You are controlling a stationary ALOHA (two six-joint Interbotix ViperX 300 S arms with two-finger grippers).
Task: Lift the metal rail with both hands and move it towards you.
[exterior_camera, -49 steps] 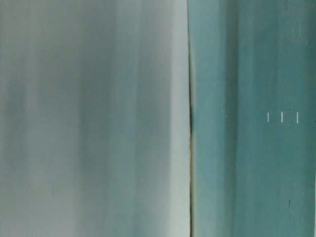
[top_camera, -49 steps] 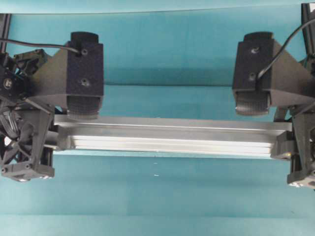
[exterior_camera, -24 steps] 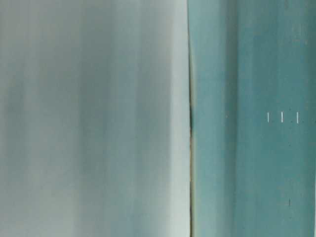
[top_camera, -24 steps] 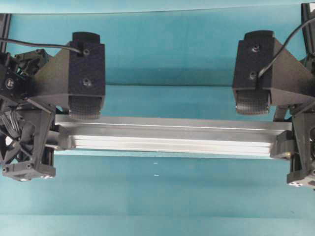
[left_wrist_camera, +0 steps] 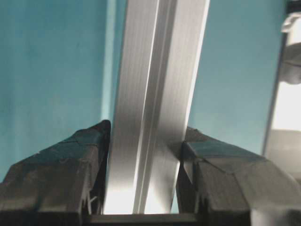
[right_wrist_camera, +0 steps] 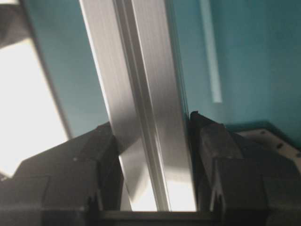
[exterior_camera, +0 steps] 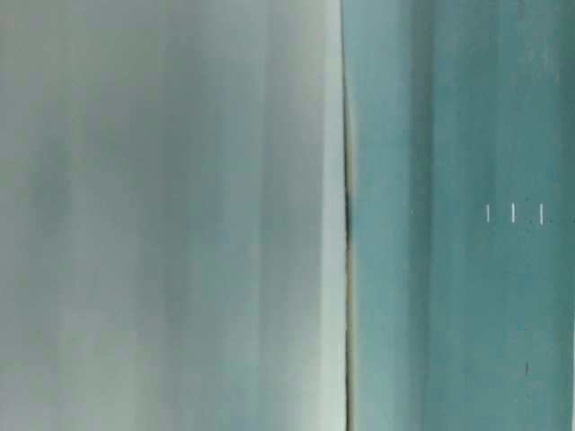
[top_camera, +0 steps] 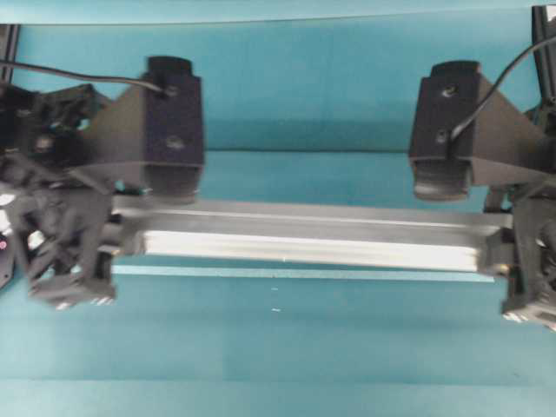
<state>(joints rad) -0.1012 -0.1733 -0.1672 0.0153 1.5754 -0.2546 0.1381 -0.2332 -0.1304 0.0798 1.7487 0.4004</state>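
Observation:
The metal rail [top_camera: 313, 236] is a grooved silver bar lying left to right across the teal table in the overhead view. My left gripper [top_camera: 117, 236] is shut on its left end and my right gripper [top_camera: 506, 245] on its right end. In the left wrist view the rail [left_wrist_camera: 155, 84] runs up from between the black fingers [left_wrist_camera: 70, 174], both pressed to its sides, gripper [left_wrist_camera: 143, 155]. The right wrist view shows the same hold on the rail [right_wrist_camera: 138, 70] by that gripper [right_wrist_camera: 151, 141]. The table-level view shows only blurred pale and teal bands.
A thin pale strip [top_camera: 304, 273] lies on the teal table [top_camera: 295, 347] just in front of the rail, also seen as a strip [right_wrist_camera: 210, 56] in the right wrist view. Black frame posts [top_camera: 543, 35] stand at the far corners. A bright pale surface [right_wrist_camera: 23, 103] borders the table.
My left arm has shifted to the right and is blurred with motion, taking the rail's left end with it. The right arm has barely moved. Both grips are unchanged.

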